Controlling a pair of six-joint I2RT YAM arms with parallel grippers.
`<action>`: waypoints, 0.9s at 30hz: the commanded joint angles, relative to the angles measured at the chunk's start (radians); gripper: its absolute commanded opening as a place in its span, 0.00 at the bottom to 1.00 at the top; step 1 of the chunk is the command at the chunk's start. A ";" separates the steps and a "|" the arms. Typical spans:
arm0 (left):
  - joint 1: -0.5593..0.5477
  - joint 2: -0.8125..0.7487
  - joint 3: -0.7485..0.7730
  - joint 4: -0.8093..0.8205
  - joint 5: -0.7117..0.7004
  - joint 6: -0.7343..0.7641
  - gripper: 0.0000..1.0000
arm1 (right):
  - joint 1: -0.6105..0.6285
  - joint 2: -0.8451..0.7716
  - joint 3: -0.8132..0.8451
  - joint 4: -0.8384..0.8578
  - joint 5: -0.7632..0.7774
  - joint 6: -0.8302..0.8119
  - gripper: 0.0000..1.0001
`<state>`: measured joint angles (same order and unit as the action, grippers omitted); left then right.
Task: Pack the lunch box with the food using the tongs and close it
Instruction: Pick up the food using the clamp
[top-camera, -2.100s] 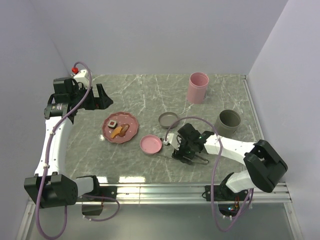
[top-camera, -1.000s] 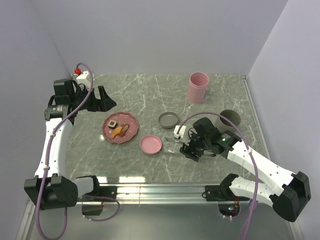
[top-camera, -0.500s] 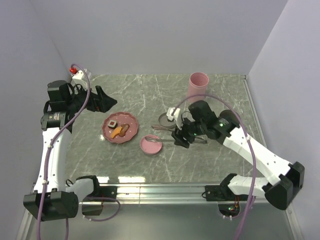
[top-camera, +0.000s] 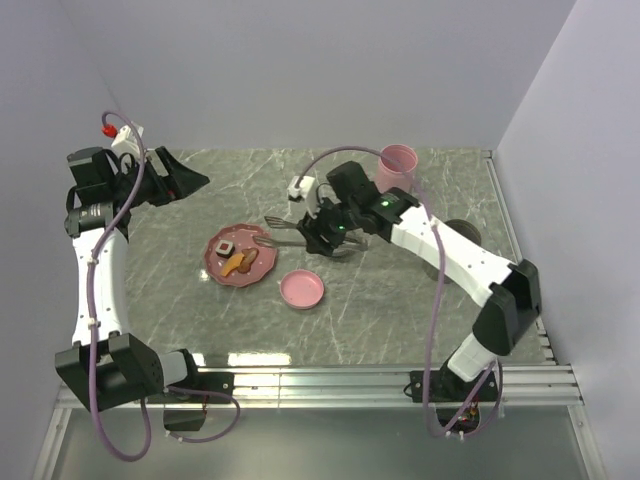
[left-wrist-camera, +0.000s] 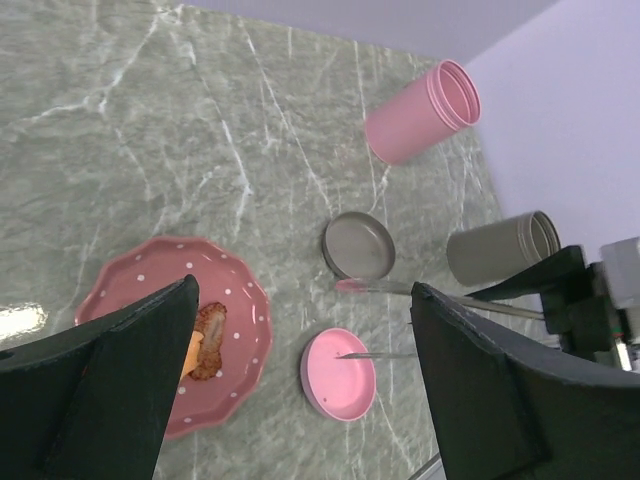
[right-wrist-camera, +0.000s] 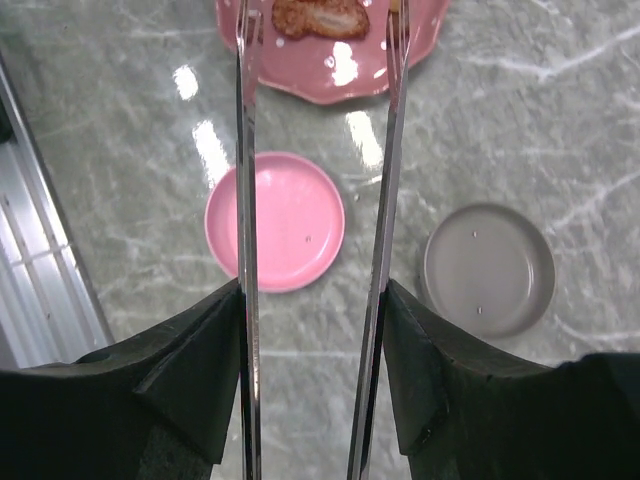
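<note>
While the right gripper (right-wrist-camera: 312, 300) reaches across the grey marble table (top-camera: 330, 330), we see it clenched on the long thin silver metal tongs (right-wrist-camera: 246, 200). Its two black fingers (right-wrist-camera: 190, 380) press on the outer sides of the two slender arms, which stand apart and nearly parallel between them. We read the tongs' long axis as running sideways across the table in the overhead view. The free tips point to the robot's left, at the scalloped pink plate with white dots (top-camera: 258, 272), and the joined end shows just to the right of the gripper.

In the right wrist view the two tips reach the plate's near rim and flank a brown-orange piece of food (right-wrist-camera: 320, 15); we cannot tell whether they touch plate or food. Below the tongs lies a small round pink lid (right-wrist-camera: 290, 222), with one arm crossing over it, and a small round grey lid (right-wrist-camera: 488, 270) sits just outside the other arm. On the plate we also make out a white-and-dark roll slice (top-camera: 225, 244) beside the brown-orange pieces.

The left gripper (top-camera: 190, 178) hangs released, jaws wide with nothing between them, over the table's far left corner, well apart from the plate.
</note>
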<state>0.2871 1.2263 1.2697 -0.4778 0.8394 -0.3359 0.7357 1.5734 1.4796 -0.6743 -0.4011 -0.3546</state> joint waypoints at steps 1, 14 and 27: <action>0.020 0.013 0.078 0.004 -0.003 -0.006 0.93 | 0.037 0.081 0.088 0.045 0.036 0.020 0.60; 0.076 0.047 0.068 -0.048 -0.006 0.075 0.99 | 0.140 0.390 0.387 0.053 0.113 0.060 0.59; 0.090 0.044 0.051 -0.038 -0.002 0.103 0.99 | 0.172 0.560 0.508 0.036 0.123 0.057 0.60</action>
<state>0.3691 1.2747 1.3170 -0.5316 0.8299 -0.2657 0.9035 2.1178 1.9270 -0.6548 -0.2932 -0.3031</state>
